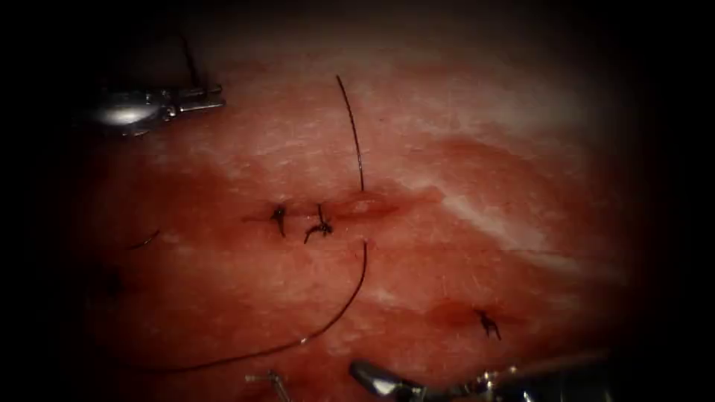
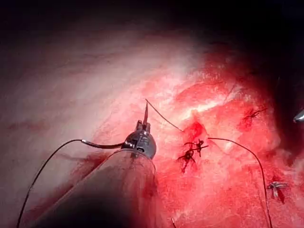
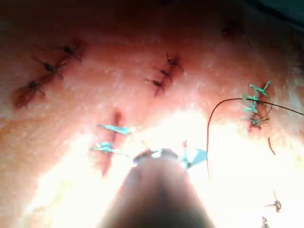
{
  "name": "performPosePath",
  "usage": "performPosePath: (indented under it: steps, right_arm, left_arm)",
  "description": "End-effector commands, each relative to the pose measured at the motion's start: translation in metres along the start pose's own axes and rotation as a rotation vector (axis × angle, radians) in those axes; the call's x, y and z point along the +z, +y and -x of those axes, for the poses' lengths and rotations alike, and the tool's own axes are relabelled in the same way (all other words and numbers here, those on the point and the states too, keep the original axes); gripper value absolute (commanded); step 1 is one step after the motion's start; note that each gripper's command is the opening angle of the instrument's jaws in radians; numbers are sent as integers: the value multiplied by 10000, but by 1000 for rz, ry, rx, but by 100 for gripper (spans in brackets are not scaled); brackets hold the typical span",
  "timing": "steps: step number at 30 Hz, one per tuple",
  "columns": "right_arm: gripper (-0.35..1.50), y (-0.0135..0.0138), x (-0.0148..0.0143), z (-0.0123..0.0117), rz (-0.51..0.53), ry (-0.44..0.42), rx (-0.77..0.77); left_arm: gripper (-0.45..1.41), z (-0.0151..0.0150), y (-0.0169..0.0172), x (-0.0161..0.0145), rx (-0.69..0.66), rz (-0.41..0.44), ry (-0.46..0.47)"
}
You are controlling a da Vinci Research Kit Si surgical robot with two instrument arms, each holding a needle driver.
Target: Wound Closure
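Left tool far left of cut, jaws closed on needle. Thread crosses cut beside two knots. Right tool near edge, jaw state unclear. Risk: slack thread snagging knots, or tearing tissue if tensioned abruptly.

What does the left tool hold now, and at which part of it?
Its fingers are shut on the needle, clear of the tissue, away from the end where the thread joins. The exact place along the curve cannot be told.
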Motion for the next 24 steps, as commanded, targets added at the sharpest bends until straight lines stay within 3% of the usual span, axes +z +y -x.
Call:
performPosePath:
  steps: [1, 2, 3, 6, 8, 16, 19, 22, 24]
  right_arm:
    - [130, -7, 6, 8, 2, -7, 2]
    - [130, -7, 7, 11, 3, -8, 1]
    - [130, -7, 7, 14, 5, -12, 7]
    - [130, -7, 7, 20, 8, -17, 12]
    - [130, -7, 7, 23, 11, -21, 12]
    - [132, -11, 13, 33, 18, -29, 28]
    - [132, -14, 15, 34, 19, -30, 31]
    - [133, -17, 18, 35, 22, -31, 35]
    - [133, -19, 20, 35, 23, -32, 34]
  left_arm:
    - [-45, 9, 4, 13, 5, -1, -12]
    - [-27, 15, 5, 20, -2, -10, -24]
    - [7, 21, 7, 29, -36, -20, -46]
    - [81, 36, 17, 44, -99, -13, -104]
    - [98, 41, 24, 46, -115, -1, -138]
    - [106, 25, 29, 3, -122, 9, -215]
    - [96, 13, 22, -21, -129, 7, -231]
    - [74, 7, 8, -39, -139, -13, -260]
    - [73, 8, 2, -47, -129, -35, -303]
